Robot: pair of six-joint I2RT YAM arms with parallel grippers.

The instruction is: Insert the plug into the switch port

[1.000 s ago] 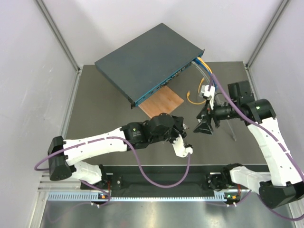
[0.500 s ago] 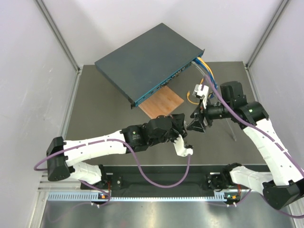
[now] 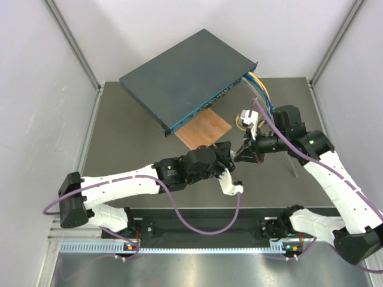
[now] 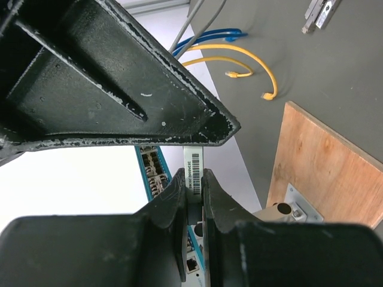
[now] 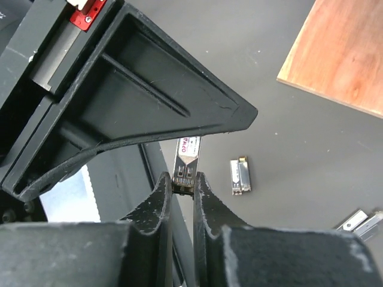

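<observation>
The plug (image 4: 193, 164) is a slim silver module with a barcode label, and it stands between the two grippers where they meet at mid-table. My left gripper (image 4: 192, 179) (image 3: 231, 157) is shut on one end. My right gripper (image 5: 182, 179) (image 3: 241, 153) is shut on the plug's (image 5: 187, 154) other end, which has a latch. The switch (image 3: 185, 78) lies at the back, at an angle. Its teal face with the row of ports (image 4: 152, 176) shows just beyond the left fingers. In the top view the plug is hidden between the jaws.
A thin wooden square (image 3: 203, 128) lies in front of the switch. Yellow and blue cables (image 3: 257, 86) run out of the switch's right end onto the mat. Another silver module (image 5: 240, 177) lies loose on the mat. White walls close in both sides.
My right gripper has moved left to the left gripper and shut on the plug's free end. The left arm has shifted only slightly and still holds the plug.
</observation>
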